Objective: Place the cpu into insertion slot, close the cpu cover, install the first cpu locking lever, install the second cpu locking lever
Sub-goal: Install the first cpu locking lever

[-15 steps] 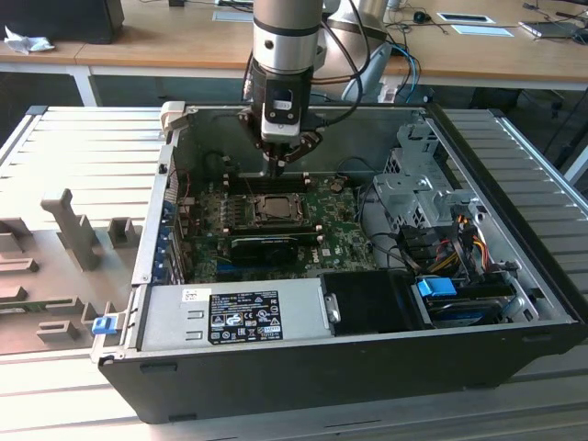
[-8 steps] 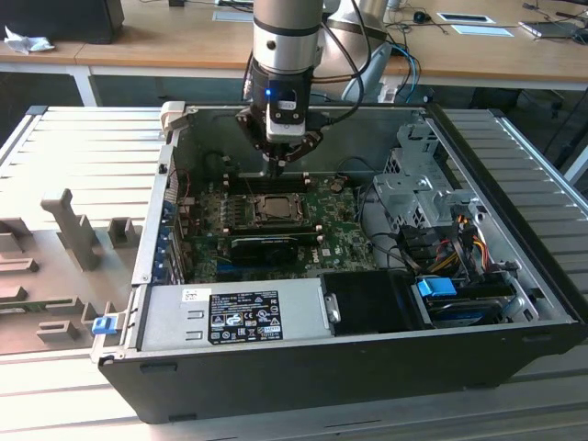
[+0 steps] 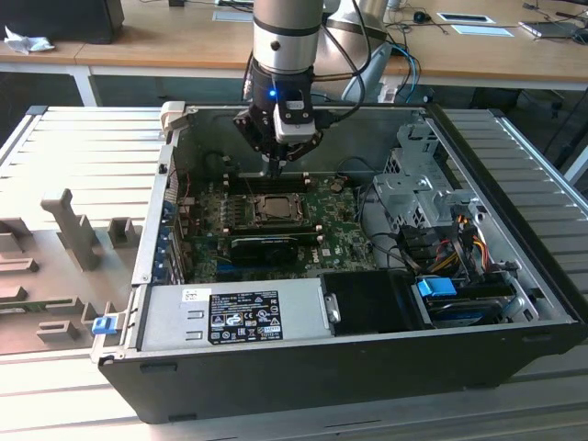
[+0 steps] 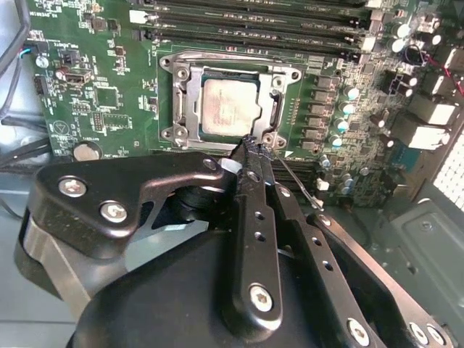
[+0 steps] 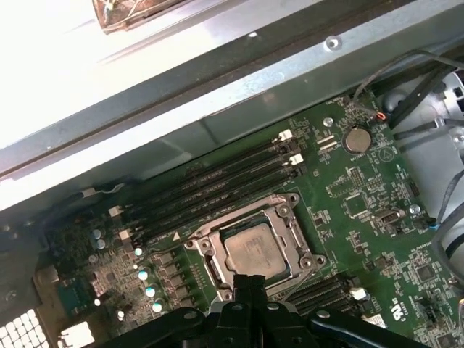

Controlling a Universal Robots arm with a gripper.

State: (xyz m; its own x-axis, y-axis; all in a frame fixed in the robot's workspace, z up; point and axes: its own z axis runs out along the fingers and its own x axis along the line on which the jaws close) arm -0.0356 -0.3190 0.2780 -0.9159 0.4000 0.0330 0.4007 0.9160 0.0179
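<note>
A grey slatted metal table (image 3: 55, 138) carries an open black computer case (image 3: 367, 367), and the silver robot arm (image 3: 287, 37) reaches down into it from above. Its black gripper (image 3: 274, 167) hangs low over the green motherboard (image 3: 340, 225), with the grey boxy power supply (image 3: 184, 308) well apart from the fingers, at the case's near wall in the exterior view. In both wrist views the two black fingers (image 4: 250, 217) lie pressed together tip to tip with no gap between them, and nothing can be made out in their grasp. The tips of the gripper (image 4: 250, 148) (image 5: 250, 279) sit just at one corner of the square metal-framed insertion slot (image 4: 232, 59) (image 5: 290, 201). The long narrow black memory slots (image 5: 217, 185) run just past the socket's far side from the fingers. The thin silver-grey cpu cover (image 4: 187, 101) (image 5: 206, 250) lies flat and closed on the socket. Its window frames the dull silver-grey square cpu (image 4: 228, 109) (image 5: 254, 250) (image 3: 274, 209), seated in the slot directly ahead of the fingertips. A thin bright wire lever (image 4: 299, 181) slants away right beside the fingertips; whether it touches them cannot be told. A round silver coin cell (image 4: 88, 151) (image 5: 356, 138) rests on the board, off to one side of the fingers.
</note>
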